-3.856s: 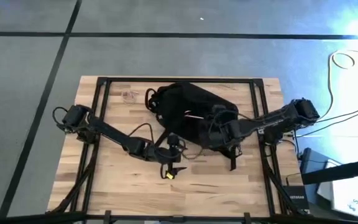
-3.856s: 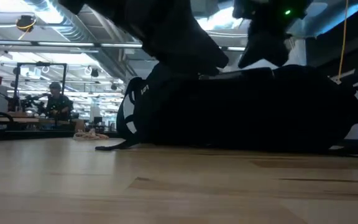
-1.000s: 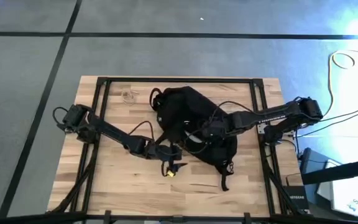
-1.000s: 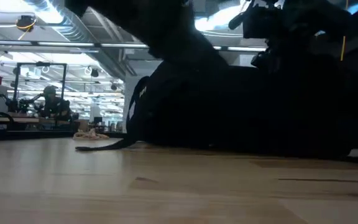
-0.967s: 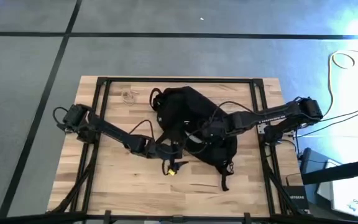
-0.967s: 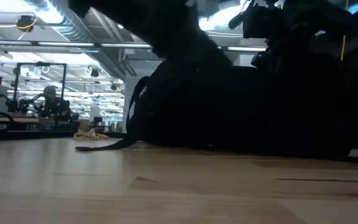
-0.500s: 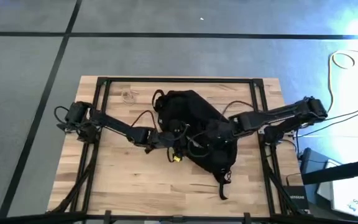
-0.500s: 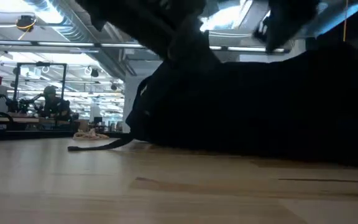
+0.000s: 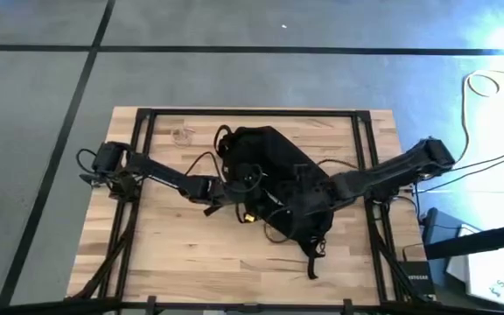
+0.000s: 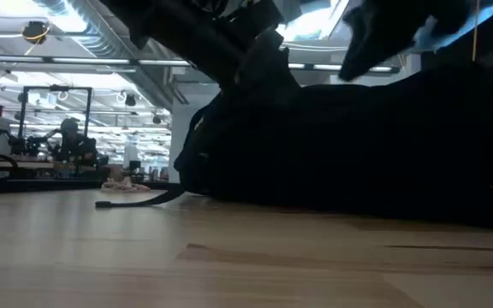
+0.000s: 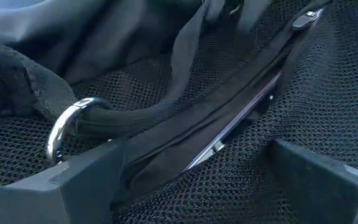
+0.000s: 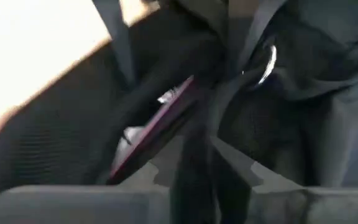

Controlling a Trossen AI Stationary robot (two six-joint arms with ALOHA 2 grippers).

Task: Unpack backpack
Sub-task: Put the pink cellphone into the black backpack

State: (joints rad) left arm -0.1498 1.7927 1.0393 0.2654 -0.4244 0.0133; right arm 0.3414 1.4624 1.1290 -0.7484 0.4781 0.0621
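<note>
Two dark arms reach in from either side over the large rounded black fabric backpack point(image 9: 278, 188), which I see lying at the middle of the light wooden table point(image 9: 182, 254). My left gripper point(image 11: 191, 180) has its fingers spread apart over the bag's mesh panel, near a silver metal ring point(image 11: 64, 127) on a strap. My right gripper point(image 12: 166, 193) is held above the bag's right side, fingers also spread, a black strap running between them.

Black backpack point(image 12: 73, 130) fabric fills the right wrist view. A metal ring point(image 12: 267, 65) shows at about two o'clock, with black straps point(image 12: 194, 155) running down the centre. Pale wooden table point(image 12: 30, 50) shows at ten o'clock.
</note>
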